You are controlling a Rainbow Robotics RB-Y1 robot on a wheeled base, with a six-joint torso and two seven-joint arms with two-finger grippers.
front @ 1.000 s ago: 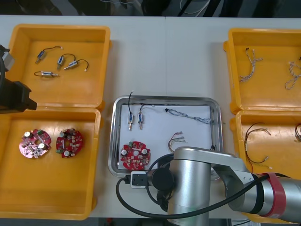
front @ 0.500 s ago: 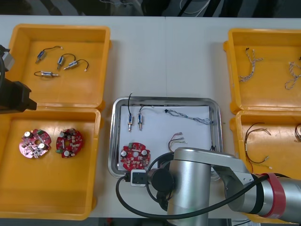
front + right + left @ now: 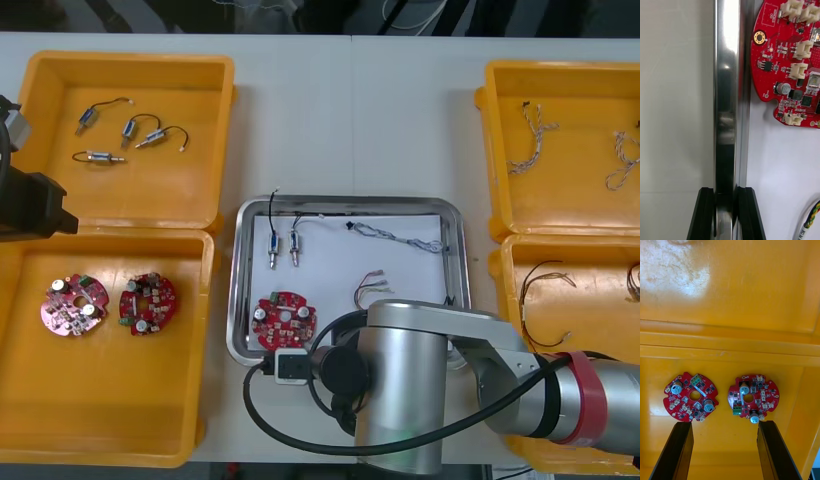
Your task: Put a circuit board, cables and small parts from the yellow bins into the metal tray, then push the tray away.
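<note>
Right gripper (image 3: 725,193) grasps the near rim of the metal tray (image 3: 727,93), whose body lies entirely farther away. Left gripper (image 3: 724,450) idles, released, over a left yellow bin (image 3: 730,296).

At mid-frame the metal tray (image 3: 238,290) sits on the light bench (image 3: 350,120) with a red circuit board (image 3: 281,320) at its lower left and two small metal parts (image 3: 272,250) above that. A blue-and-white cable (image 3: 395,238) lies at upper right and a red-and-yellow cable (image 3: 370,288) lies centre. The right arm (image 3: 400,400) crosses the lower centre — covering the tray's near rim — and yellow bins (image 3: 130,190) stand at both sides.
</note>
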